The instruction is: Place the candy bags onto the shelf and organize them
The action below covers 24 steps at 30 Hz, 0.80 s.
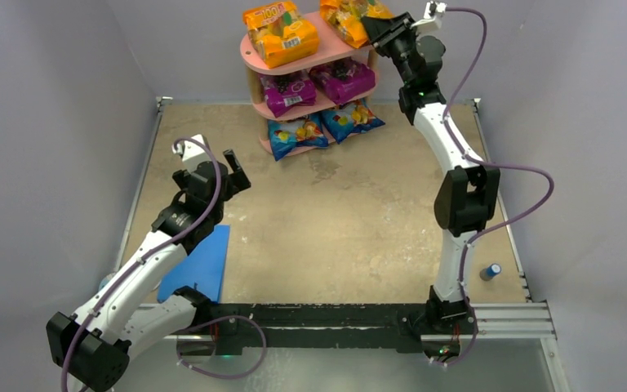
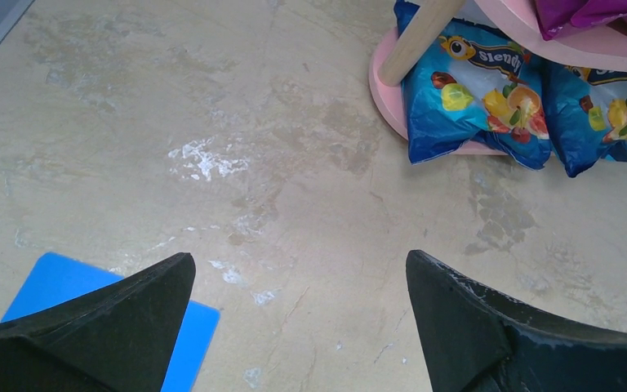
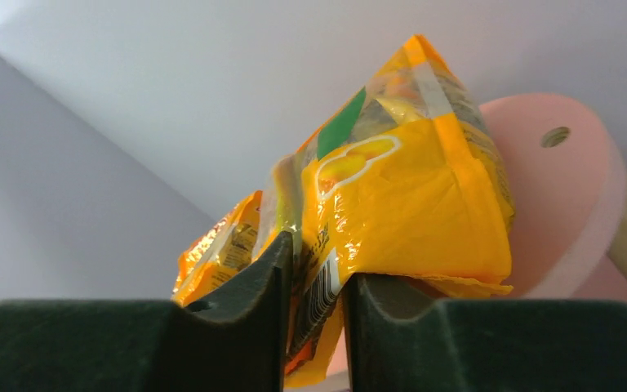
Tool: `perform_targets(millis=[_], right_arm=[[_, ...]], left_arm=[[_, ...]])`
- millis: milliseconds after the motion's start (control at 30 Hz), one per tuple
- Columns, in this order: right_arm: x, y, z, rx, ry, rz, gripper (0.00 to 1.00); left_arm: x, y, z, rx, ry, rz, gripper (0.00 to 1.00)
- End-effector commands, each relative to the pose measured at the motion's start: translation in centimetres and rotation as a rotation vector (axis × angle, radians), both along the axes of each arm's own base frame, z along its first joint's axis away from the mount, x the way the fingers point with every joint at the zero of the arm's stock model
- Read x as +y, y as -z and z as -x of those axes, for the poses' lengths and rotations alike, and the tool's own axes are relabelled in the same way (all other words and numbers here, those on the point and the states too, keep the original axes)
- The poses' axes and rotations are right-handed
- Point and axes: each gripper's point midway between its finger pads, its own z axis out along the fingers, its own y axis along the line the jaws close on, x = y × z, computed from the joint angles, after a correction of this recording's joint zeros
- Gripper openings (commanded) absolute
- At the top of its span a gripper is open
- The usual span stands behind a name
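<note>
The pink three-tier shelf [image 1: 253,53] stands at the back. Two blue candy bags [image 1: 296,133] [image 1: 351,119] lie on its bottom board, two magenta bags [image 1: 288,91] [image 1: 344,78] on the middle board, one orange bag [image 1: 280,33] on the top board. My right gripper [image 1: 375,26] is shut on the second orange bag [image 3: 408,204] and holds it at the top board's right end [image 3: 571,188]. My left gripper [image 2: 300,273] is open and empty above the table, left of the shelf. The blue bags [image 2: 473,102] also show in the left wrist view.
A flat blue mat [image 1: 200,265] lies at the near left by the left arm. A small blue-capped object [image 1: 490,270] lies just inside the table's right rail. Grey walls close in the back and sides.
</note>
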Motion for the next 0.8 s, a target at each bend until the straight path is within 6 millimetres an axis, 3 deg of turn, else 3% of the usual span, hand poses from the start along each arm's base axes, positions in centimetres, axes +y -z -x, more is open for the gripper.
perform_targets(millis=[0,367,767], right_arm=[[2.1,-5.2,1.8,-0.076,-0.081,-0.061,0.33],[5.1,-3.9,1.9,-0.048,-0.154,-0.03,0.35],[3.5,-3.0,2.2,-0.014,-0.051,0.025,0.41]], left_arm=[[0.2,-0.3,0.1,-0.025,-0.022,0.018,0.99],[0.2,0.1,0.1,-0.016,-0.026,0.019,0.99],[0.2,0.0,0.3,-0.017,-0.021,0.03,0.99]])
